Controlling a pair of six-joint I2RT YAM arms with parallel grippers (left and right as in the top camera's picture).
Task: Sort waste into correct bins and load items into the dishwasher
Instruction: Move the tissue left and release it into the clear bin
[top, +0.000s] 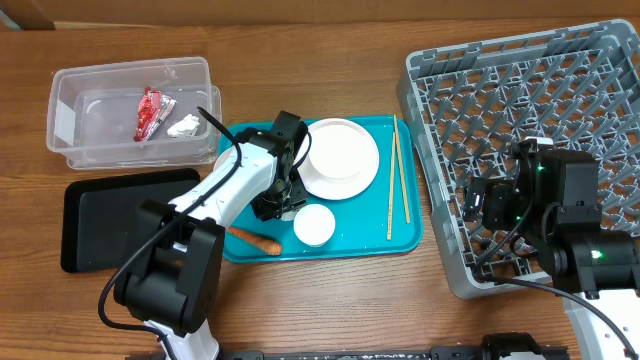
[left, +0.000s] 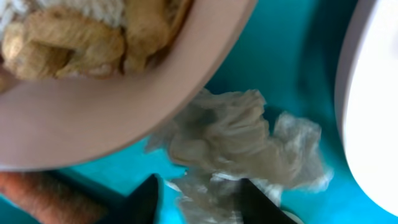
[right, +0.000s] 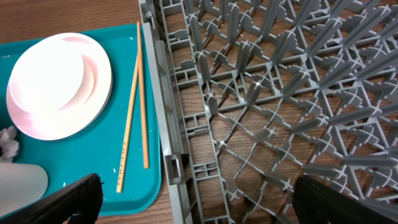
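Observation:
A crumpled white tissue (left: 236, 143) lies on the teal tray (top: 400, 235), between the fingers of my left gripper (left: 202, 196). The jaws are half closed around it, and a sliver of tray shows beside the left finger. Just behind it is a bowl (left: 93, 124) of beige food scraps (left: 81, 37). A carrot piece (top: 254, 240) lies at the tray's front left. The white plate (top: 340, 158), a small bowl (top: 314, 225) and the chopsticks (top: 398, 180) are on the tray. My right gripper (right: 199, 205) hangs open and empty over the left edge of the grey dish rack (top: 530, 110).
The clear tub (top: 80, 90) at the back left holds a red wrapper (top: 149, 112) and another white tissue (top: 183, 126). A shallow black tray (top: 120, 220) lies in front of it. The left arm reaches over the teal tray's left side.

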